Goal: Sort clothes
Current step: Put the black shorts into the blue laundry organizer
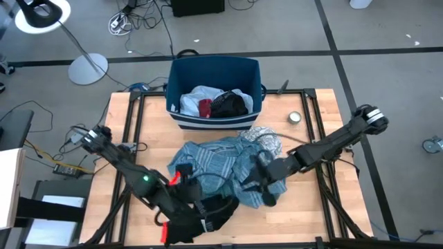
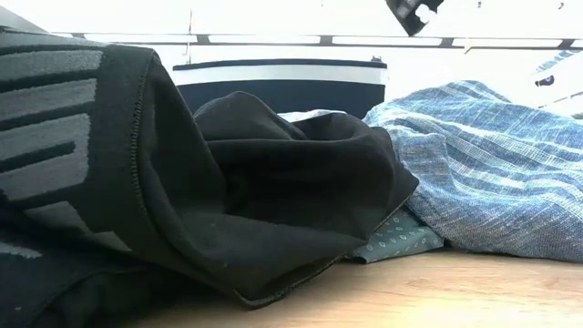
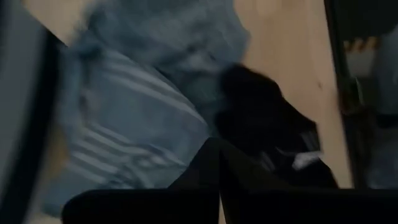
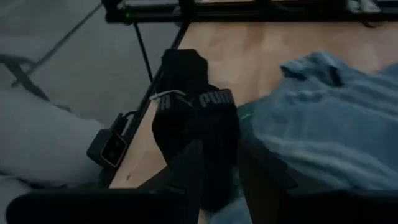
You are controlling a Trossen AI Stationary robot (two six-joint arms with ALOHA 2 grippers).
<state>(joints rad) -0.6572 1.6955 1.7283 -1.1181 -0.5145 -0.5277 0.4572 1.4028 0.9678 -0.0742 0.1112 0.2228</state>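
A light blue striped shirt lies crumpled mid-table, with a white-and-grey patterned cloth at its far right. A black garment with grey stripes lies by the near edge and fills the low view's left. My right gripper is at the shirt's right side, part open, facing the black garment marked PUMA. My left gripper is over the black garment, its fingers together. A small teal dotted cloth lies under the black garment's edge. My right gripper has not closed on the black garment. The garment lies on the table. Whether my left gripper touches the black garment, I cannot tell.
The dark blue bin stands at the table's far edge and holds white, red and black pieces. A small round metal thing lies right of the bin. Bare wood shows at the table's right and left sides.
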